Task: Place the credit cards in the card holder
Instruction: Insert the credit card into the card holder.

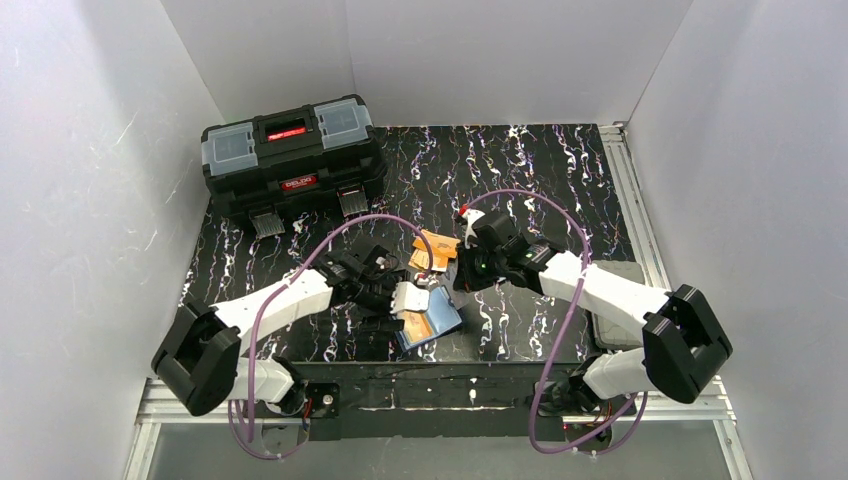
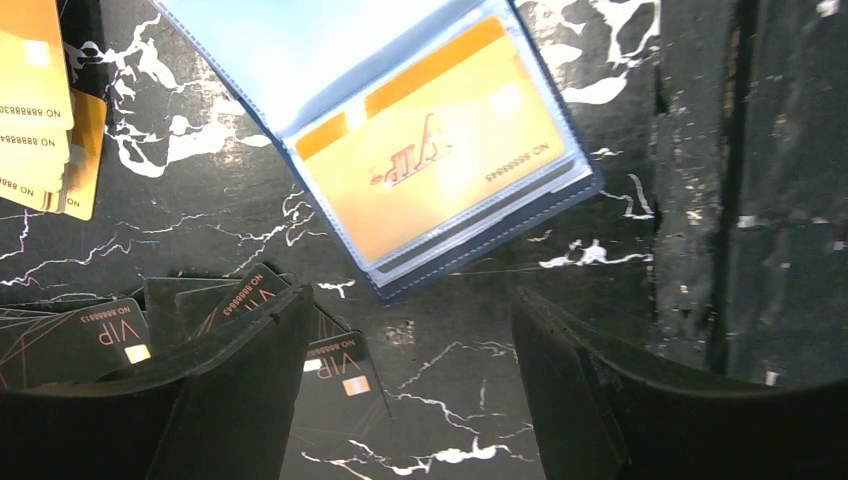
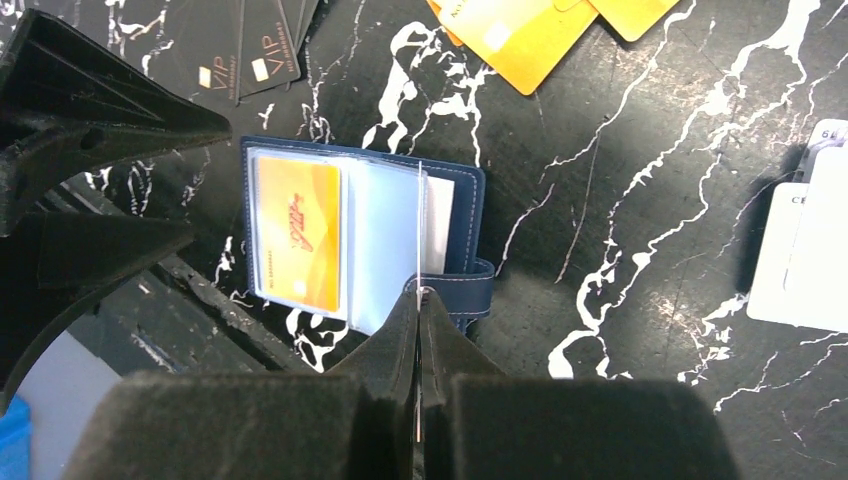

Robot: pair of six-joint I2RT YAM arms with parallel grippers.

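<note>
The navy card holder (image 3: pixel 465 190) lies open near the table's front edge; it also shows in the top view (image 1: pixel 440 322) and the left wrist view (image 2: pixel 480 262). One orange card (image 3: pixel 295 235) sits in its clear pocket. My right gripper (image 3: pixel 418 292) is shut on a thin whitish sheet seen edge-on, apparently a card, standing over the holder's light blue middle. Loose orange cards (image 3: pixel 520 35) lie beyond. My left gripper (image 2: pixel 410 300) is open and empty just short of the holder, over the bare table.
Several black VIP cards (image 2: pixel 100 330) lie by my left finger. Whitish cards (image 3: pixel 805 250) lie right of the holder. The black toolbox (image 1: pixel 292 155) stands at the back left. The table's front edge (image 2: pixel 720 200) runs close beside the holder.
</note>
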